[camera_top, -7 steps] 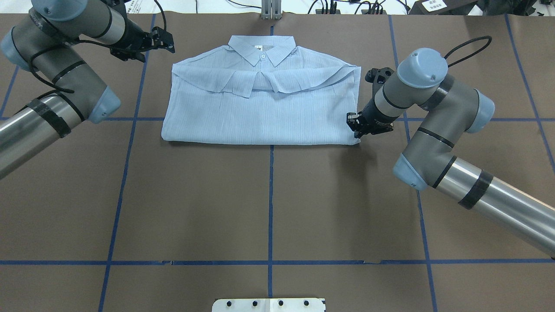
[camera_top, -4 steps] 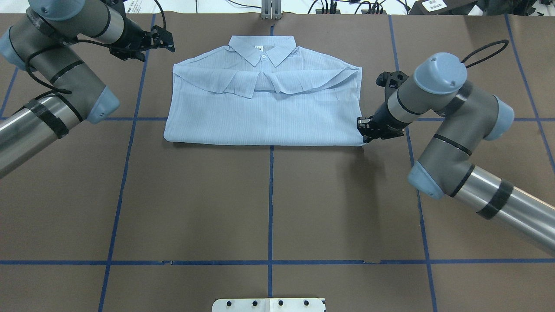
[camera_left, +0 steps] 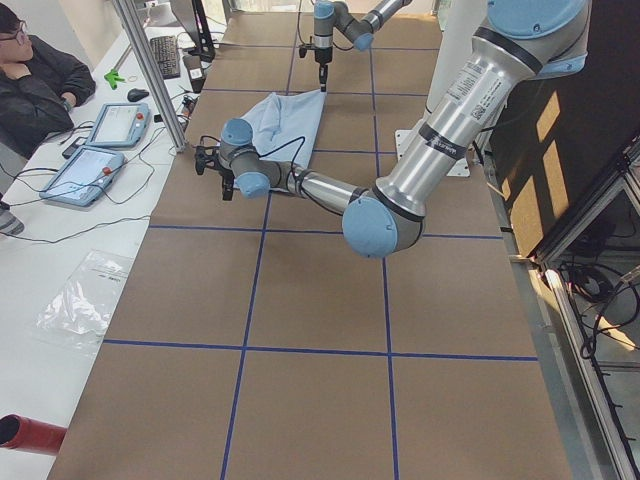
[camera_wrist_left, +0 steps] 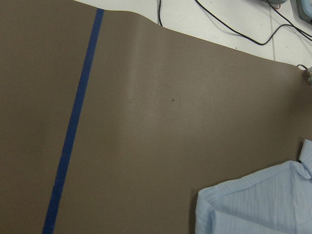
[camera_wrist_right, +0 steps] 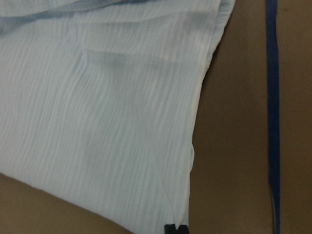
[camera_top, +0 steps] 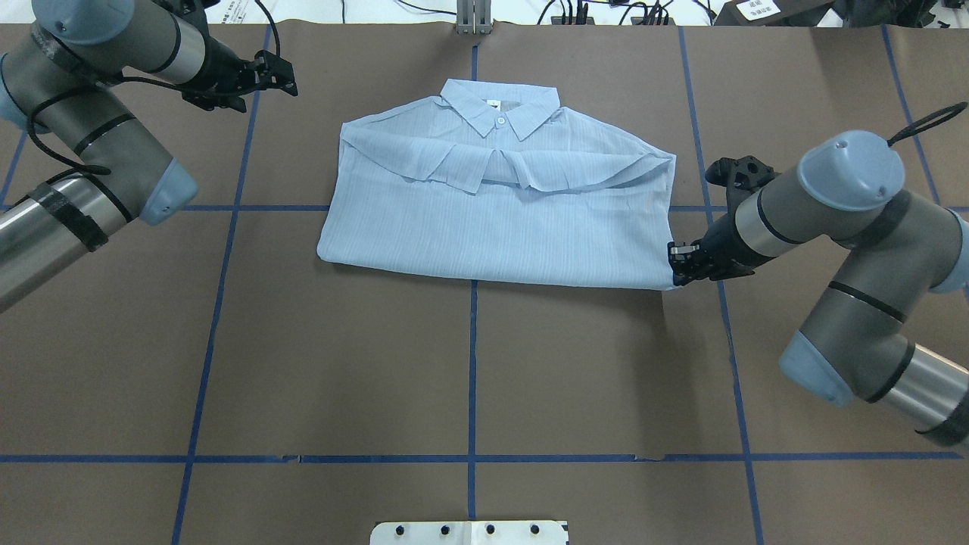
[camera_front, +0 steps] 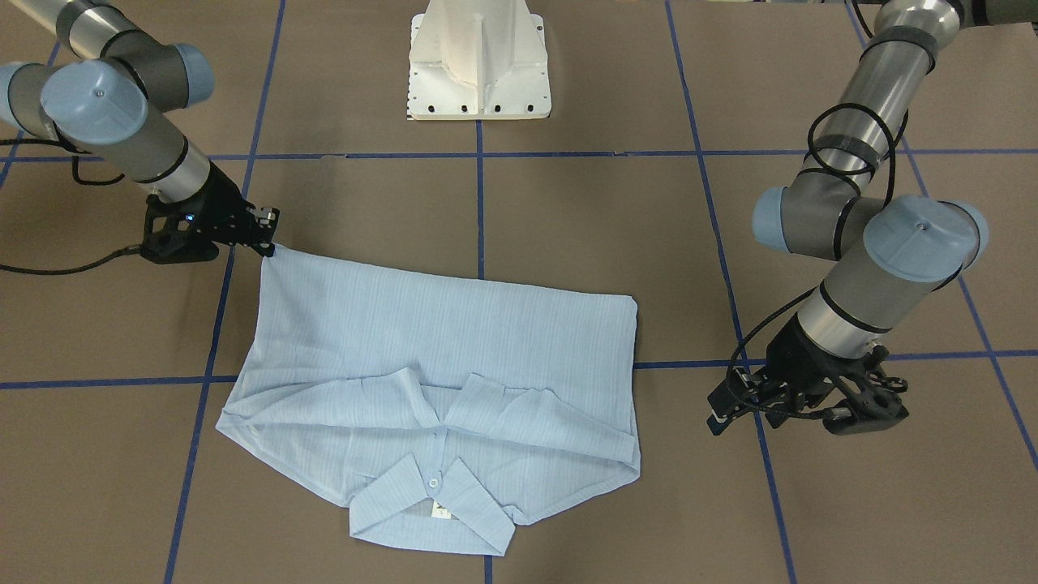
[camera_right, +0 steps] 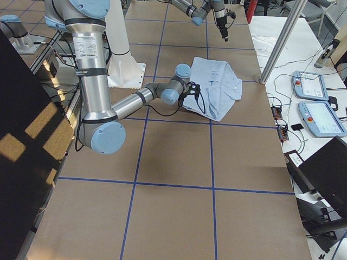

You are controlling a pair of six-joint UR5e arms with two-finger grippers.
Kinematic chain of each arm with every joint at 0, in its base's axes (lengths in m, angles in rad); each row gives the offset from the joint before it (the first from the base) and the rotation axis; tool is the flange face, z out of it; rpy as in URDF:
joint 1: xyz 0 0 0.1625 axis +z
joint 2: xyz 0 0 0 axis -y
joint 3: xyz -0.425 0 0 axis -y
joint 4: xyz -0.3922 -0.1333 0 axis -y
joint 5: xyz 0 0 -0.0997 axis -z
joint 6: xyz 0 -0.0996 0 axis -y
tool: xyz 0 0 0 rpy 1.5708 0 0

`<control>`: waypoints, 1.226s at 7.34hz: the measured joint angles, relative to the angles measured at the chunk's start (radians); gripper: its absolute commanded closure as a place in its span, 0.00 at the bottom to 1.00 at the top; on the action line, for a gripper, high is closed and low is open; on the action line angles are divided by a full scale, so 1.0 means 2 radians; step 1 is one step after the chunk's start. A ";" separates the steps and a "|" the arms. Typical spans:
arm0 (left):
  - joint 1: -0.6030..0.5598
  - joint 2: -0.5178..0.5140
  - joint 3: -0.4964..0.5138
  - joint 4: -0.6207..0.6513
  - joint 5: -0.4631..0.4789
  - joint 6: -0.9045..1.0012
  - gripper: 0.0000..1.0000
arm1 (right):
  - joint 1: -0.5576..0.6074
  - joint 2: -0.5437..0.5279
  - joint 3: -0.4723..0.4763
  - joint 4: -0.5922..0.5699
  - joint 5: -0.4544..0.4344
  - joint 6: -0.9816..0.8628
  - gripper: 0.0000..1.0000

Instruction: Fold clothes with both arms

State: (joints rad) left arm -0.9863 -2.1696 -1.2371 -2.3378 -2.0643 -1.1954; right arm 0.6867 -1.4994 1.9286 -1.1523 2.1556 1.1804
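The light blue shirt [camera_top: 492,219] lies folded on the brown table, collar at the far side, its sleeves folded across the chest. My right gripper [camera_top: 676,266] is shut on the shirt's near right corner, raised a little above the table; the front-facing view shows the right gripper [camera_front: 268,243] pinching that corner of the shirt [camera_front: 438,349]. In the right wrist view a black fingertip [camera_wrist_right: 174,229] clamps the hem of the shirt [camera_wrist_right: 97,122]. My left gripper [camera_top: 284,76] hovers open and empty beyond the shirt's far left corner; the left gripper [camera_front: 720,412] stays clear of the cloth.
Blue tape lines [camera_top: 472,363] cross the brown table cover. The white pedestal base [camera_front: 478,57] stands at the robot's side. Cables [camera_top: 606,11] run along the far edge. A person [camera_left: 35,75] sits beside tablets [camera_left: 115,125] on a side table.
My right gripper has pulled the shirt's corner to the right and a little toward the robot, and the whole shirt has slid right with it. The left gripper has drifted slightly left.
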 measured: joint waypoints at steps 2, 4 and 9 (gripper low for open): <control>0.000 0.008 -0.011 0.000 0.000 -0.001 0.00 | -0.063 -0.081 0.102 0.001 0.020 0.012 1.00; 0.000 0.020 -0.024 -0.001 0.000 -0.002 0.00 | -0.174 -0.112 0.162 0.003 0.027 0.051 0.71; 0.005 0.028 -0.042 0.000 -0.001 -0.007 0.00 | -0.247 -0.083 0.171 0.004 0.022 0.070 0.00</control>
State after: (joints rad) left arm -0.9767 -2.1144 -1.3218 -2.3375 -2.0669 -1.2095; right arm 0.1920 -1.6649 2.2714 -1.1451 2.2001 1.3200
